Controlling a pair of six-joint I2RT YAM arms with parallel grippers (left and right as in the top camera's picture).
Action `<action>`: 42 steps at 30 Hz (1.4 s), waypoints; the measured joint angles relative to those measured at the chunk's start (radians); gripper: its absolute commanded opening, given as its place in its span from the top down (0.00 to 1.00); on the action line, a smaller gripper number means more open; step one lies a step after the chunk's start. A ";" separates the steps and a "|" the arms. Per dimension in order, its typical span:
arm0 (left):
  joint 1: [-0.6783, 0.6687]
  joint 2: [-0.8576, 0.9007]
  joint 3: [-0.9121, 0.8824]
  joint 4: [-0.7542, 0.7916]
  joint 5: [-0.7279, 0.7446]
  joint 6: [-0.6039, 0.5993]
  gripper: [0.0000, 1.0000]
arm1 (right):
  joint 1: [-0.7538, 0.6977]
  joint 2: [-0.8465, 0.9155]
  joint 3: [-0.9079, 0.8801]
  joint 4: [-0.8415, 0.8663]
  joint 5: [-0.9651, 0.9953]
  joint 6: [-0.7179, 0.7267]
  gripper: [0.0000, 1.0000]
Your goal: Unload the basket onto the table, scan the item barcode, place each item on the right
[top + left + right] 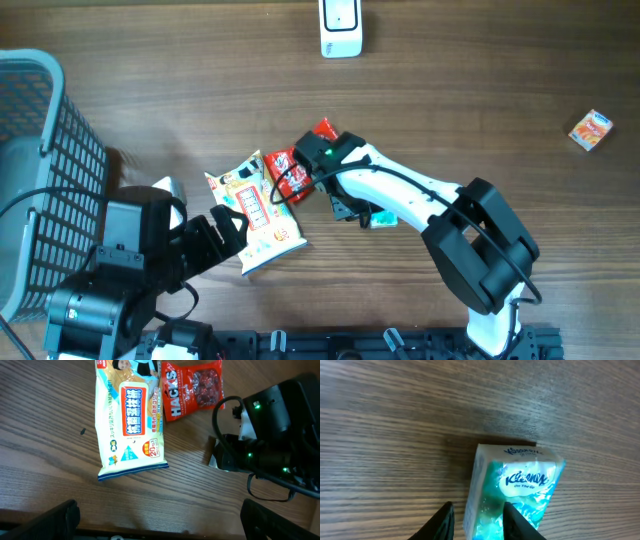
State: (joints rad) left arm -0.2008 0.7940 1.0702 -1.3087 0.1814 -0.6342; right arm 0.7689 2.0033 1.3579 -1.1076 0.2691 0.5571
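Note:
A teal and white Kleenex tissue pack (520,487) lies flat on the wooden table; in the overhead view only a sliver of the tissue pack (385,219) shows beside the arm. My right gripper (479,512) is low over its near end. The jaws stand part open: the left finger is clear of the pack's left edge, and the right finger lies over its top. My right gripper (350,208) sits mid-table. A white barcode scanner (340,28) stands at the far edge. My left gripper (160,527) is wide open and holds nothing, near the front edge.
A white and yellow wipes pack (255,210) and a red HACKS candy bag (293,172) lie left of the right arm. A grey mesh basket (40,170) stands at the left edge. A small orange box (590,130) lies far right.

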 measured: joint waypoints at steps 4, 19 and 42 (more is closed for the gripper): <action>0.000 0.000 0.000 0.000 0.000 0.000 0.00 | 0.000 0.000 -0.036 0.018 0.001 0.009 0.83; 0.000 0.000 0.000 0.000 0.000 0.000 0.00 | -0.039 -0.002 0.014 0.039 -0.209 -0.052 0.96; 0.000 0.000 0.000 0.000 0.000 0.000 0.00 | -0.595 -0.070 -0.362 0.360 -1.460 -0.556 0.91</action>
State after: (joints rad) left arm -0.2008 0.7940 1.0702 -1.3087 0.1814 -0.6342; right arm 0.1734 1.9335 0.9955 -0.7471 -1.1908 0.0013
